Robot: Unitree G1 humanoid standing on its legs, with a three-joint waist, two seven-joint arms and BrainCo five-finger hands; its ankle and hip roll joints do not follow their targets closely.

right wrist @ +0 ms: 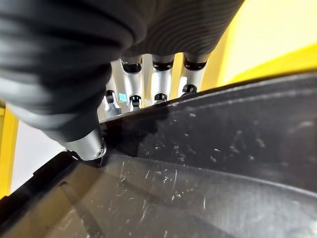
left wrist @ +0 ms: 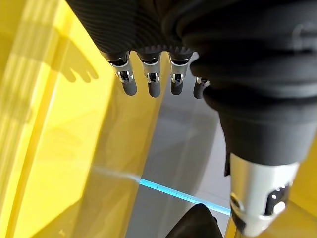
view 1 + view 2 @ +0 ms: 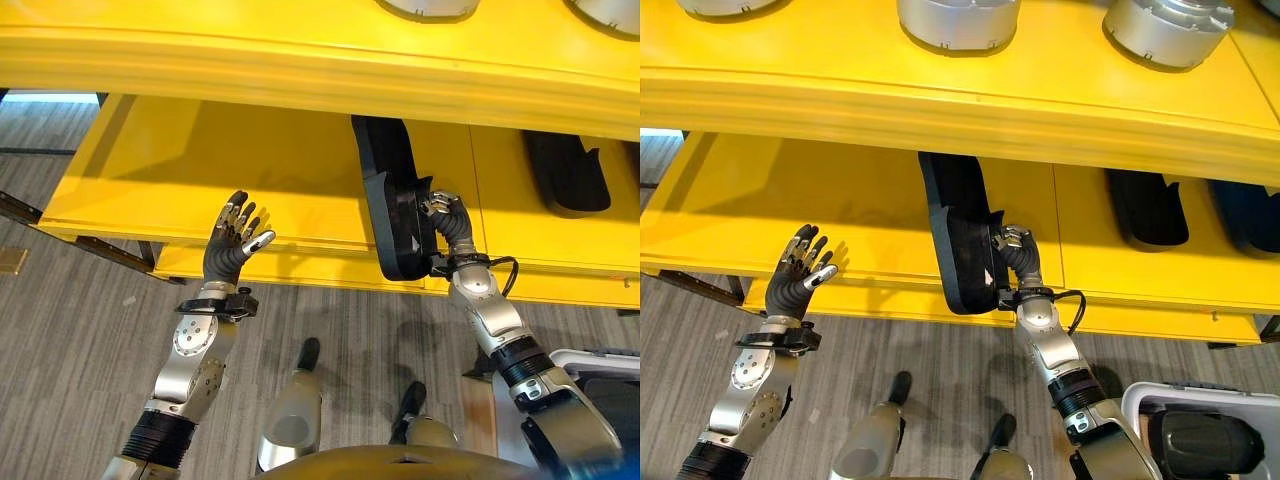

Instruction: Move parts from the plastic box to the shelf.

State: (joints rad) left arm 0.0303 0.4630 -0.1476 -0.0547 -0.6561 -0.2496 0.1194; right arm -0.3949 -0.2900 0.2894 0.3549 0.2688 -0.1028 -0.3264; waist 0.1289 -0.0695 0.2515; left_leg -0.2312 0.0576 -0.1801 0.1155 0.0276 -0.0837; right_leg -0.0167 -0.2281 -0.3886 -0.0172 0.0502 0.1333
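Observation:
A long black plastic part (image 3: 385, 190) (image 3: 958, 230) lies on the lower level of the yellow shelf (image 3: 200, 170), its near end sticking out over the shelf's front edge. My right hand (image 3: 447, 222) (image 3: 1016, 252) is shut on that near end, fingers (image 1: 158, 79) on the outside of its side wall and thumb on the inside. My left hand (image 3: 232, 240) (image 3: 800, 272) is raised in front of the shelf's lower edge, fingers (image 2: 148, 82) spread and holding nothing.
More black parts (image 3: 568, 172) (image 3: 1148, 205) lie further right on the same level. Round silver parts (image 3: 958, 20) stand on the upper level. The white plastic box (image 3: 1160, 400) with a dark part inside is at the lower right.

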